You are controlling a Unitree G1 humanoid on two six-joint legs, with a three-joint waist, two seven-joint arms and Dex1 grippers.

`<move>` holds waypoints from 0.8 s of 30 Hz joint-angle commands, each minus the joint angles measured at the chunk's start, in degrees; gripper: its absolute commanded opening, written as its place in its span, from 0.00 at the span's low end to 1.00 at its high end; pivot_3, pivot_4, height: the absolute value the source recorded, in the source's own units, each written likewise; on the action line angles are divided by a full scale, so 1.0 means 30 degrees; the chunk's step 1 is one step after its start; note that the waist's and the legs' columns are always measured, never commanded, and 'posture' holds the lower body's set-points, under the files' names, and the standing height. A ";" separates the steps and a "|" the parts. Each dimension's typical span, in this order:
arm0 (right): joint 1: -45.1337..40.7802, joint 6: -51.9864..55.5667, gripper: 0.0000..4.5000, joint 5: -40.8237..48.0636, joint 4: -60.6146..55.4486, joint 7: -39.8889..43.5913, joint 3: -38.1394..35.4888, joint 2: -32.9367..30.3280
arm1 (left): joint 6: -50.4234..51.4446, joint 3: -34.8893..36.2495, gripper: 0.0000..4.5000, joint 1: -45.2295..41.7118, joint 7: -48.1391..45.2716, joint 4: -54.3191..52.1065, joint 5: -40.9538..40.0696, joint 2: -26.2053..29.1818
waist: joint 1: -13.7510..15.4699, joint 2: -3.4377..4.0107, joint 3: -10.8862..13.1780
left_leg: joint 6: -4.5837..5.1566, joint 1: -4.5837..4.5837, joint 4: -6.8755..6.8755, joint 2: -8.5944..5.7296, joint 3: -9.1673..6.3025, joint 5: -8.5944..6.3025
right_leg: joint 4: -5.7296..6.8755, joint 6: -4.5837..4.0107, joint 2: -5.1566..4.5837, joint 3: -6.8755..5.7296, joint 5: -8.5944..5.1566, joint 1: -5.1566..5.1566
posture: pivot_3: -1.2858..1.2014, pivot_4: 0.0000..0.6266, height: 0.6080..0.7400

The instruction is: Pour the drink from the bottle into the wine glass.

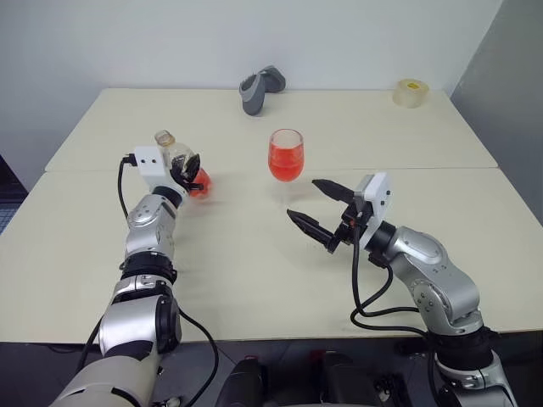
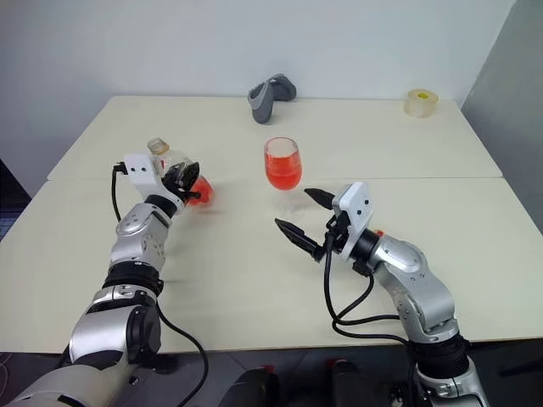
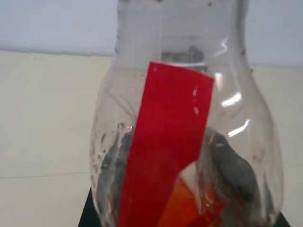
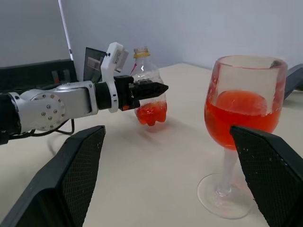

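Note:
The wine glass (image 1: 286, 155) stands upright at the table's middle, its bowl about half full of the red-orange drink (image 4: 241, 111). Left of it, my left gripper (image 1: 188, 170) is shut on the bottle (image 1: 174, 153), a clear one with a red label (image 3: 165, 142) and a yellow neck ring. The bottle leans to the left, close to the tabletop, with a little drink (image 4: 150, 113) left at its bottom. I cannot tell whether it touches the table. My right gripper (image 1: 304, 198) is open just in front of the glass, its fingers (image 4: 75, 175) holding nothing.
A grey handheld object (image 1: 260, 89) lies at the table's far edge, behind the glass. A roll of tape (image 1: 411, 92) sits at the far right corner. A seam (image 1: 424, 168) runs across the table between its two halves.

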 commanded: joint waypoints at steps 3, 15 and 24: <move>-0.0478 0.0191 1.00 0.0551 -0.0505 -0.0347 -0.0523 0.0149 | -0.1286 -0.0555 0.31 -0.0658 0.0834 0.0551 0.1109 0.0670 | 0.0002 0.0000 0.0000 | 0.0001 0.0001 -0.0001 0.0000 0.0004 -0.0001 | 0.0001 0.0000 0.0000 0.0002 0.0000 -0.0001 | 0.52 0.24 1.00; -0.0735 0.0230 1.00 0.0460 -0.0433 -0.0306 -0.0510 -0.0278 | -0.1037 -0.0158 0.66 -0.0968 0.0618 0.1195 0.0475 0.0421 | -0.0001 0.0001 0.0001 | 0.0003 0.0000 -0.0004 -0.0003 0.0002 -0.0002 | -0.0001 0.0001 -0.0002 -0.0002 0.0000 0.0000 | 0.52 0.24 1.00; -0.0588 0.0084 1.00 0.0273 -0.0326 -0.0160 -0.0408 -0.0671 | -0.0493 -0.0032 0.99 -0.0165 -0.0267 -0.0025 -0.0048 0.0405 | -0.0001 0.0000 0.0000 | 0.0003 0.0000 -0.0005 -0.0003 0.0000 -0.0001 | -0.0002 0.0001 -0.0002 -0.0001 0.0000 -0.0001 | 0.52 0.24 1.00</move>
